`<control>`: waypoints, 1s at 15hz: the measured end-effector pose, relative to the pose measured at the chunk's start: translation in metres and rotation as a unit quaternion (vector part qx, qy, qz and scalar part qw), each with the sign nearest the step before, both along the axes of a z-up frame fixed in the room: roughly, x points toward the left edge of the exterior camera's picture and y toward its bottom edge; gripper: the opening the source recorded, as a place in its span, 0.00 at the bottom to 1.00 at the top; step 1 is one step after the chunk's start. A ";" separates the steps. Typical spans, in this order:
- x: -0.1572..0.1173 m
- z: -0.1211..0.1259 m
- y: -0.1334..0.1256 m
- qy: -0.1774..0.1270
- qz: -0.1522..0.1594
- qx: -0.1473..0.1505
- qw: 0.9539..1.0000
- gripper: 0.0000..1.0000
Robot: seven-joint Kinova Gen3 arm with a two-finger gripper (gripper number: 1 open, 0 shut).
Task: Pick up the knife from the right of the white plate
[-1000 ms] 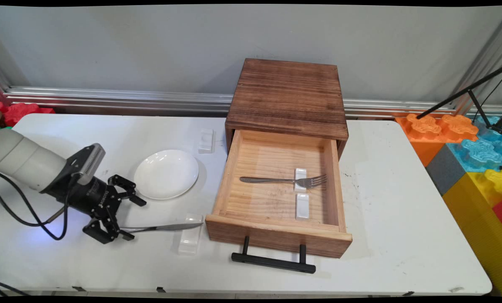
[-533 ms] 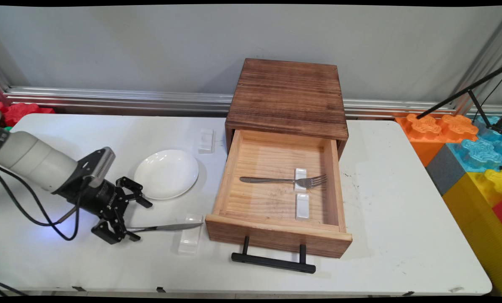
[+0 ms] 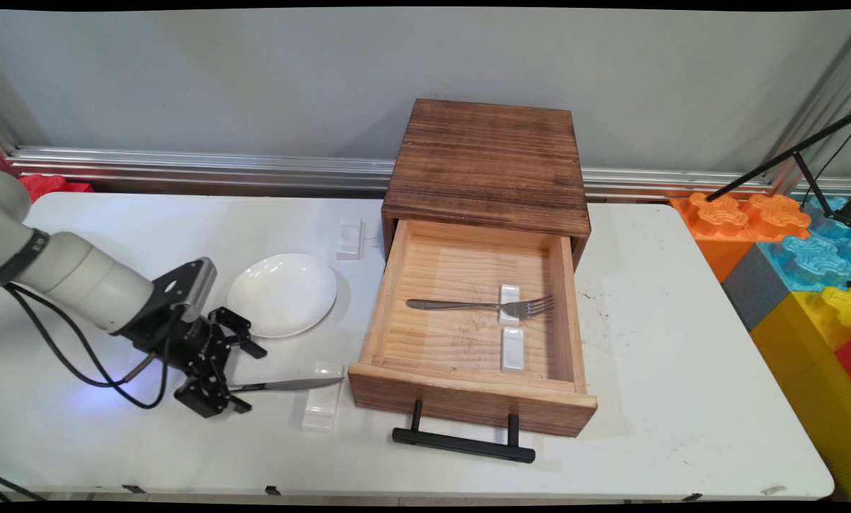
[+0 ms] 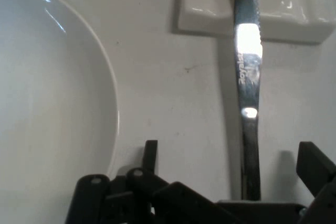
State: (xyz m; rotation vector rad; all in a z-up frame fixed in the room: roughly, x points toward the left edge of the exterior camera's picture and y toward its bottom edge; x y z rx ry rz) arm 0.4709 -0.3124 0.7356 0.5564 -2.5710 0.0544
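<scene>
My claw (image 3: 244,377) sits low over the white table (image 3: 682,342) at its near left, fingers spread wide, not gripping anything. Between them lies the handle of a steel knife (image 3: 283,385); in my hand view the knife (image 4: 248,77) runs straight up between my fingertips (image 4: 150,156), and I cannot tell whether either pad touches it. The blade end rests across a small white cutlery rest (image 3: 321,406), seen in my hand view as a white block (image 4: 252,9) under the blade. Just beyond my claw is an empty white plate (image 3: 281,294), filling the left of my hand view (image 4: 47,103). Further right stands a wooden box (image 3: 490,164) with its drawer (image 3: 468,399) pulled open; inside, a fork (image 3: 482,306) lies with its neck on one white rest (image 3: 509,295), a second rest (image 3: 512,349) nearer the front. Another white rest (image 3: 349,237) lies behind the plate, beside the box
</scene>
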 end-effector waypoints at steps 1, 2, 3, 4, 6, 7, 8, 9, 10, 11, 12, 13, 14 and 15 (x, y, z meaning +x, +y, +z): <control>-0.002 -0.001 -0.001 0.000 0.002 0.001 1.000 1.00; -0.005 -0.002 -0.003 0.000 0.004 0.002 1.000 1.00; -0.006 -0.003 -0.003 0.000 0.006 0.003 1.000 1.00; -0.008 -0.003 -0.005 0.001 0.007 0.004 1.000 1.00; -0.011 -0.002 -0.006 0.002 0.009 0.006 1.000 1.00; -0.012 -0.001 -0.006 0.002 0.009 0.007 1.000 1.00; -0.013 0.000 -0.007 0.003 0.008 0.008 1.000 1.00; -0.014 0.002 -0.006 0.003 0.008 0.009 1.000 1.00; -0.015 0.002 -0.007 0.004 0.008 0.010 1.000 1.00; -0.015 0.003 -0.007 0.004 0.008 0.010 1.000 1.00; -0.016 0.004 -0.007 0.004 0.007 0.010 1.000 1.00; -0.016 0.004 -0.008 0.004 0.007 0.010 1.000 1.00; -0.017 0.005 -0.008 0.004 0.006 0.011 1.000 1.00; -0.017 0.006 -0.008 0.003 0.005 0.011 1.000 1.00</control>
